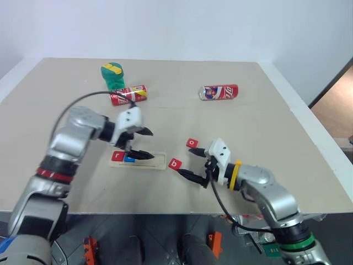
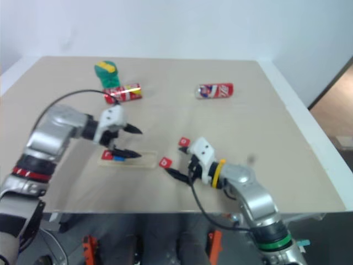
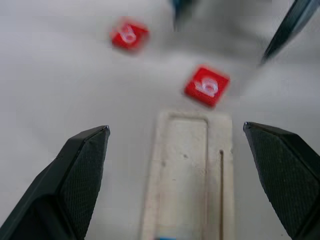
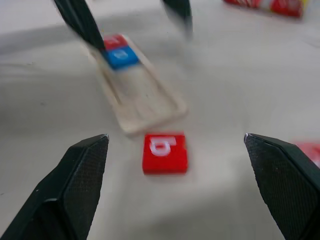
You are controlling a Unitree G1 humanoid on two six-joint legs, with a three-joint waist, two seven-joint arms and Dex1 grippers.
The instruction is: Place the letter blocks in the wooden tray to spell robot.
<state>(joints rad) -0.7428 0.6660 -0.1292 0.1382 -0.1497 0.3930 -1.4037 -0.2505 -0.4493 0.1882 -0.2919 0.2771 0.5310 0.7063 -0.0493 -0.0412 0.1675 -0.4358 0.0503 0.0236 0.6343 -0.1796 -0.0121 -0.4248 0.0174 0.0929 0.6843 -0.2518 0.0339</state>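
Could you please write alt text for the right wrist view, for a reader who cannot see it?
A red b block lies on the table between the right gripper's open black fingers, just off the rounded end of the wooden tray. At the tray's far end sit a blue block and a red block, with the left gripper's open fingers above them.

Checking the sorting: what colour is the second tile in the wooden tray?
Blue. The second tile sits next to the red one in the wooden tray, best seen in the right wrist view.
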